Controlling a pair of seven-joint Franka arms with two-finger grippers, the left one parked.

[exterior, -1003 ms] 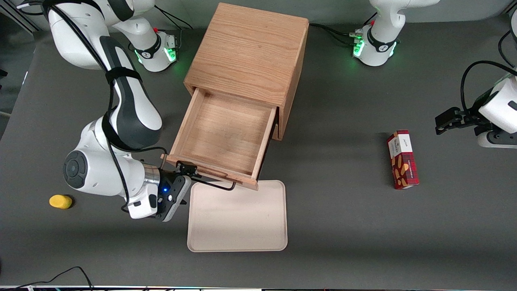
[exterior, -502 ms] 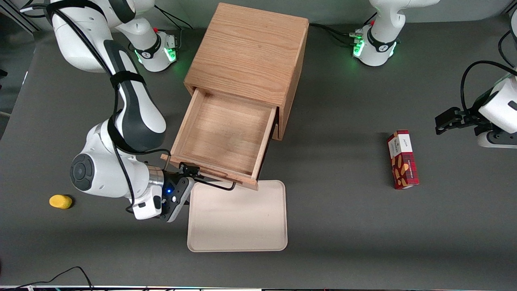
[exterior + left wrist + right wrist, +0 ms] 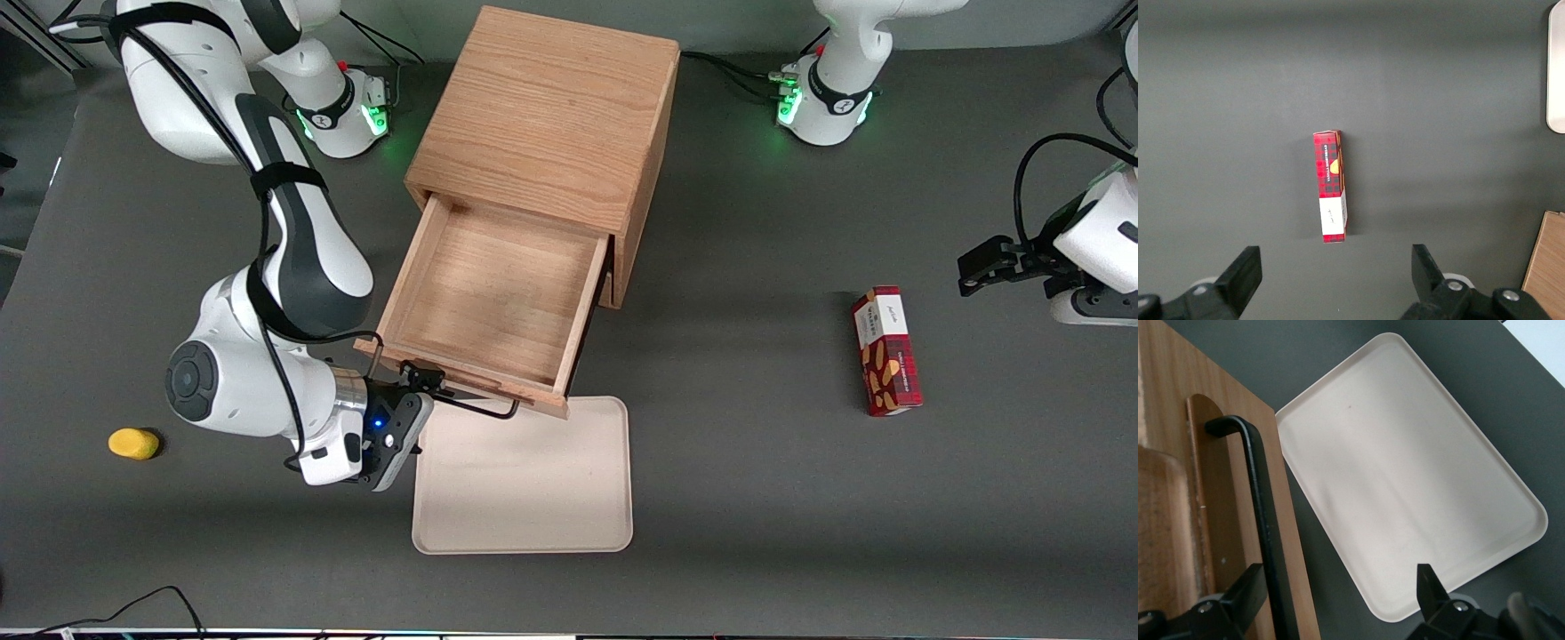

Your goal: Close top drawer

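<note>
Dark grey matting covers the whole table, and everything on it is seen from above in the front view. Toward the working arm's end lies a small yellow rounded lump, well apart from the rest. Next comes the right arm's black two-finger gripper, held at the front of the top drawer, a shallow light oak box pulled far out of its light oak cabinet and showing a bare wooden floor. In the right wrist view the gripper has its fingers spread wide, one on each side of the drawer's black wire handle, which runs between them without being pinched; whether either finger touches the wire cannot be told. The drawer front fills the wooden side of that view. Nearer the front camera than the drawer, with its edge tucked just under the drawer front, sits a cream rounded-corner rectangular tray. Toward the parked arm's end lies a red tartan-patterned slim carton, flat on the matting.
</note>
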